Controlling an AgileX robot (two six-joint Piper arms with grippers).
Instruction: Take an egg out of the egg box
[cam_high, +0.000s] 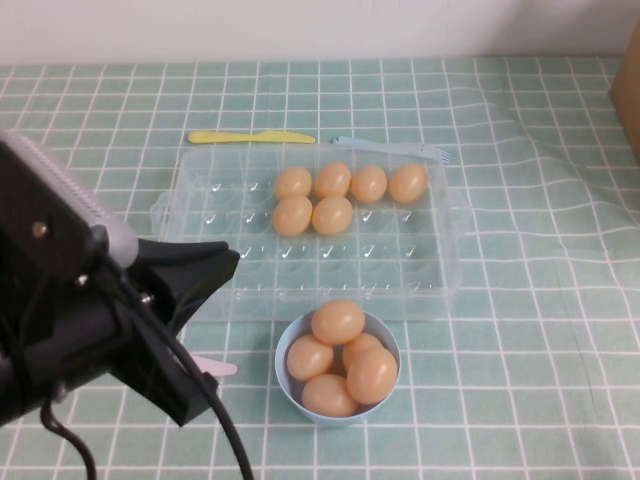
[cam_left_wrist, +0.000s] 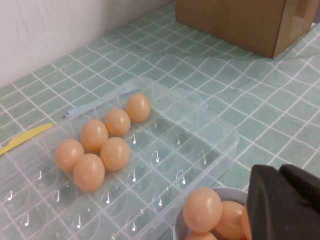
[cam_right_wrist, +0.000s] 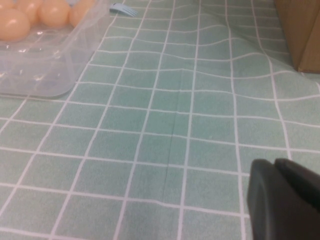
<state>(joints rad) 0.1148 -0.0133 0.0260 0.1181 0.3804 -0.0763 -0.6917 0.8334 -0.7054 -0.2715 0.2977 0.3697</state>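
While the left arm fills the near-left corner of the high view, its left tool hangs above the desk just short of the near-left corner of the egg box; its fingers are clenched on nothing. From the left wrist view only a black edge of that tool shows, beside the bowl.

Six eggs sit in the egg box: four in the far row, toward the robot's right, and two in the next row beneath the leftmost pair. One egg, the left one of that second row, rests in its cell touching its neighbour; nothing grips it. The remaining cells hold nothing.

Just in front of the egg box, near its middle, stands a light-blue bowl holding five more eggs heaped together.

Behind the egg box lie a yellow plastic knife and a light-blue fork, the fork touching the box's far rim. A cardboard box stands at the far right edge of the desk.

The right tool appears only in the right wrist view, as a dark shape above bare green-checked cloth, well apart from the egg box; it is shut on nothing.
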